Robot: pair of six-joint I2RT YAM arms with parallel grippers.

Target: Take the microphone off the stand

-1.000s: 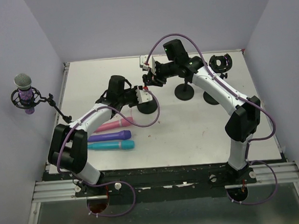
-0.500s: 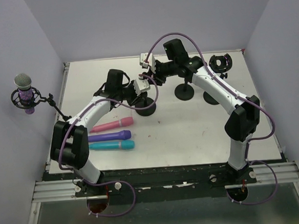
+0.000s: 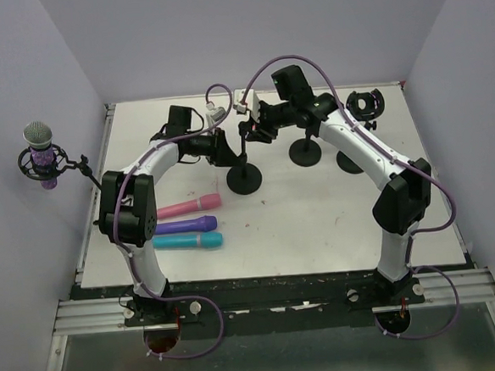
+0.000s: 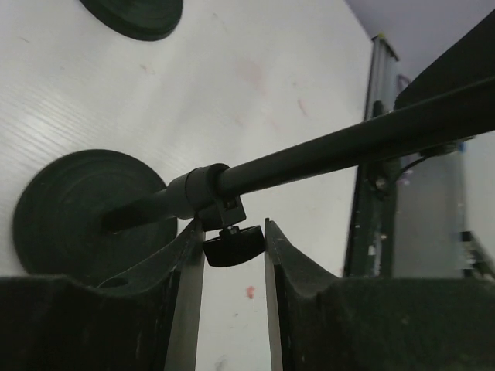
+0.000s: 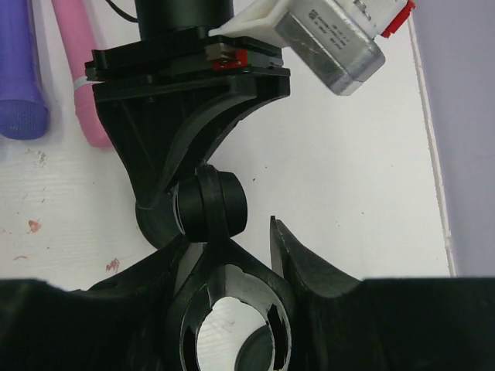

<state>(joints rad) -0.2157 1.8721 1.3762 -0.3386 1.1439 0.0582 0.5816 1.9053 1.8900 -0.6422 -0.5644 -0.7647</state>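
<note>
Your left gripper (image 4: pixel 230 230) has its fingers set narrow, pinched on the small black knob (image 4: pixel 234 244) under the clamp collar of the stand pole (image 4: pixel 332 147). Your right gripper (image 3: pixel 255 134) comes in from the 3 o'clock side. Its fingers are partly closed around the microphone clip (image 5: pixel 232 313) at the pole's top, and you can see straight through the clip's ring. The stand base (image 3: pixel 244 181) sits mid-table. At 8 o'clock from that base, a pink microphone (image 3: pixel 186 208), a purple microphone (image 3: pixel 182 226) and a teal microphone (image 3: pixel 188 240) lie side by side. A silver-headed microphone (image 3: pixel 40 147) hangs in a shock mount at 9 o'clock, off the table by the left wall. You cannot tell which one the task means.
</note>
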